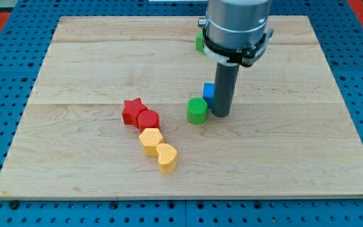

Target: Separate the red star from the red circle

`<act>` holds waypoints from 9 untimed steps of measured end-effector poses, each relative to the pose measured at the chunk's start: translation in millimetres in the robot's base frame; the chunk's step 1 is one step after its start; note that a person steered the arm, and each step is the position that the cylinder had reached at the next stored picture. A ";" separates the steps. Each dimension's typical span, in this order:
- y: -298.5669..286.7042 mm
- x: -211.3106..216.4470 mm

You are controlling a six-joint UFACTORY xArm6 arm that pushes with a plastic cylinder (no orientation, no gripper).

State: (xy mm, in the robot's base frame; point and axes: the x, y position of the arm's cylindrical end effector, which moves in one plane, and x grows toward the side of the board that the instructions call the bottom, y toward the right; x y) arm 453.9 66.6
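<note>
The red star [132,110] lies left of the board's middle, touching the red circle [148,119] just below and right of it. My tip [220,113] rests on the board well to the right of both. It stands right beside a green circle [197,111] on its left and in front of a blue block [209,92], which the rod partly hides.
A yellow block [150,140] touches the red circle from below, and a yellow heart [167,157] follows it. Another green block [200,43] shows at the view's top, mostly hidden behind the arm. The wooden board [74,63] sits on a blue pegboard.
</note>
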 end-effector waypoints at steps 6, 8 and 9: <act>-10.7 162.9; -90.2 125.5; -108.3 97.0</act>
State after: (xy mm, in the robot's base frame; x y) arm 550.9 -41.8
